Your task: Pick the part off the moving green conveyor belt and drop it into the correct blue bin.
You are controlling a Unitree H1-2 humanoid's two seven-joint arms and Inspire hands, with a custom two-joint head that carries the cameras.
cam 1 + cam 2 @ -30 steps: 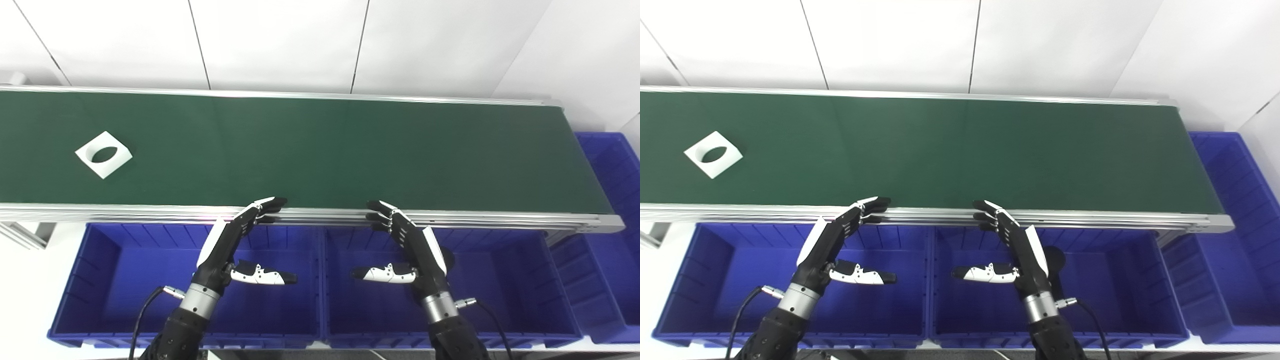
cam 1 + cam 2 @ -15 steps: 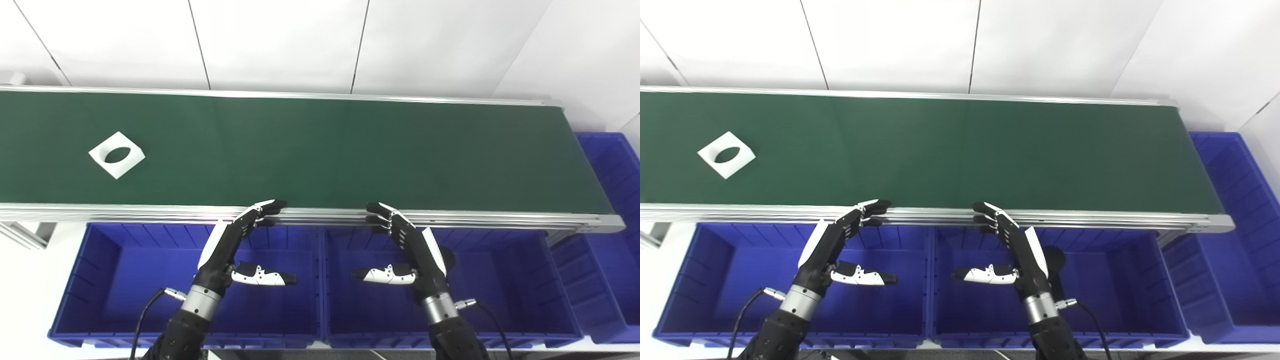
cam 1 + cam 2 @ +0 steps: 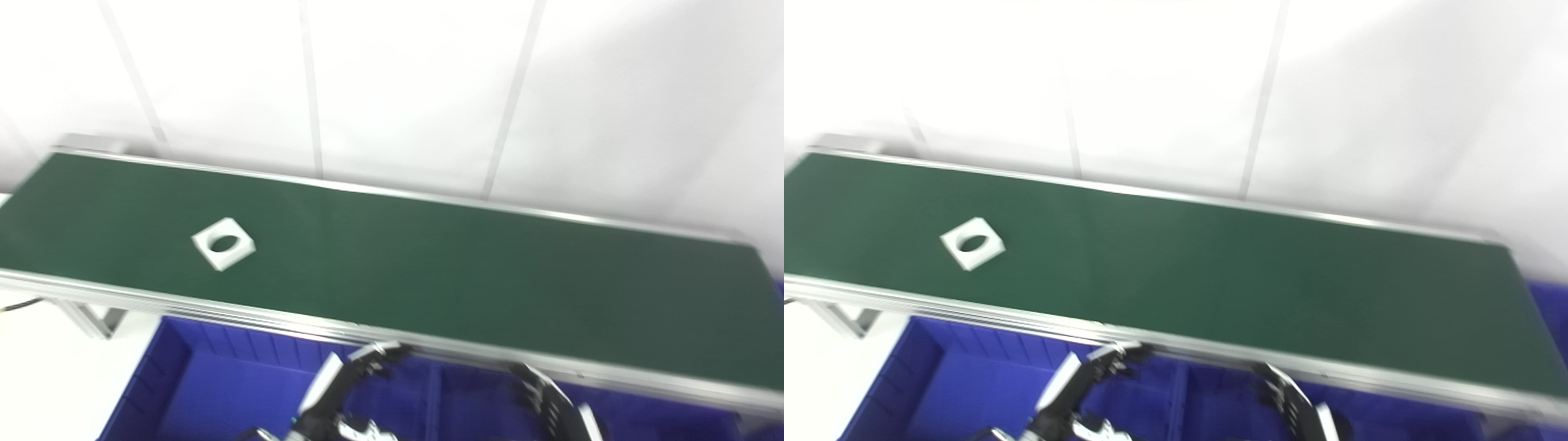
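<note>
White wall panels with thin vertical seams fill the upper part of what we see, and both views are blurred. Below the wall runs the long dark green conveyor belt (image 3: 429, 269), framed by silver aluminium rails, slanting down from upper left to lower right across the picture. On its left part lies the white square part with a round hole through its middle (image 3: 223, 243); it sits flat on the belt, turned so that one corner points towards us, nearer the front rail than the back one, and well apart from both of our hands. Under the front rail stand the blue plastic bins (image 3: 202, 386) with ribbed inner walls, set side by side with a divider between them, and only their upper portions show above the bottom edge. Our left hand (image 3: 343, 392) rises from the bottom edge over the bins, its dark fingers (image 3: 380, 355) reaching up to just under the front rail with the tips slightly curled and apart, and it holds nothing. Our right hand (image 3: 554, 404) is mostly cut off by the bottom edge; we see only dark fingers pointing up towards the rail, close beneath it, and nothing in them, but with the blur we cannot tell whether they are spread or pressed together. A pale floor and a grey leg of the conveyor frame (image 3: 86, 315) show at lower left.
</note>
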